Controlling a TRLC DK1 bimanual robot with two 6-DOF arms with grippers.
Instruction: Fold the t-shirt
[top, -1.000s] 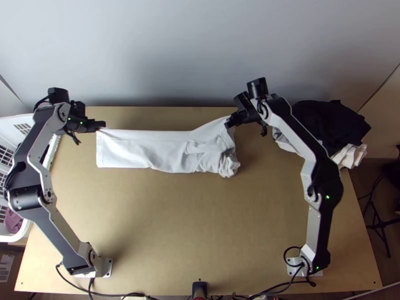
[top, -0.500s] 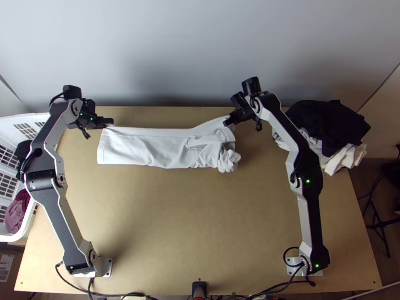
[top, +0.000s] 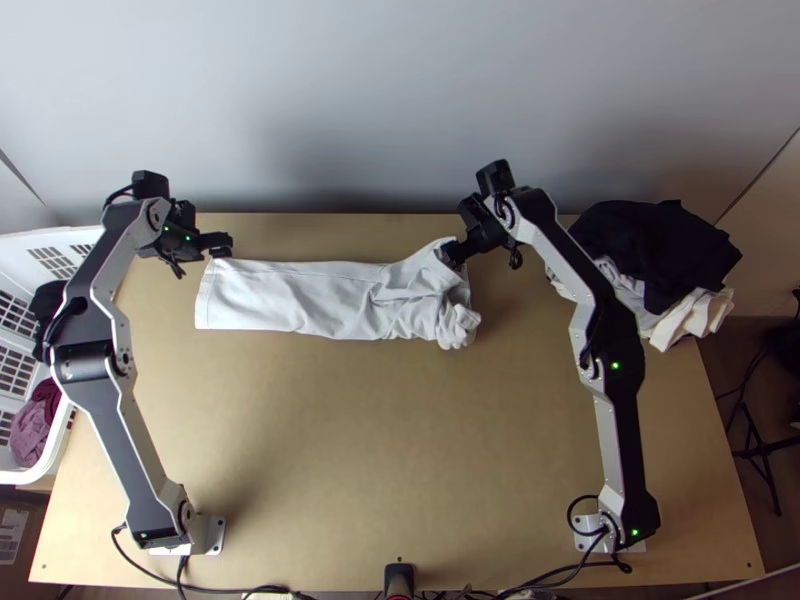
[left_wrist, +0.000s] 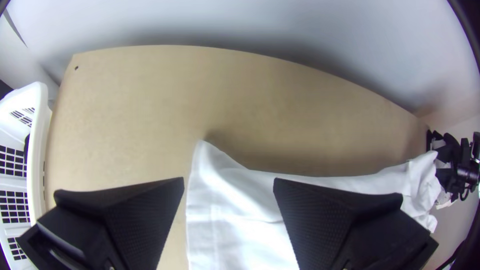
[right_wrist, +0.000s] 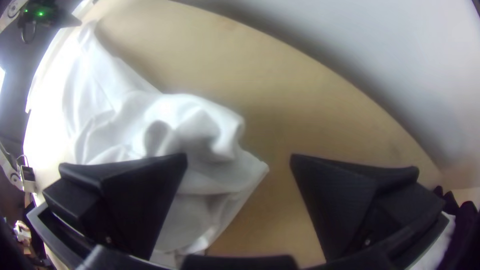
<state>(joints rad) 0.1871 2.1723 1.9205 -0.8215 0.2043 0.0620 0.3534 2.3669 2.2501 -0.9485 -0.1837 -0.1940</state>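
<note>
My left gripper (top: 217, 246) is at the upper left corner of the white t-shirt (top: 300, 295). The shirt lies as a long folded strip, smooth at its left and bunched at its right end. At that bunched end's upper edge is my right gripper (top: 455, 252). In the left wrist view the left gripper (left_wrist: 228, 182) stands open, the shirt's corner (left_wrist: 215, 165) between and beyond its fingers. The right wrist view has the right gripper (right_wrist: 239, 159) open too, with crumpled shirt cloth (right_wrist: 200, 130) beneath and between its fingers.
Black cloth (top: 655, 245) and cream cloth (top: 695, 312) lie piled at the table's upper right. A white laundry basket (top: 50, 465) holding purple cloth stands at the left edge. Wooden tabletop (top: 380, 450) spreads between the arms below the shirt. A wall rises behind the table.
Both grippers have opened and let go of the shirt's upper edge, which has sunk slightly. Before that, the left gripper shifted right, and the shirt's lower edge moved a little up the table.
</note>
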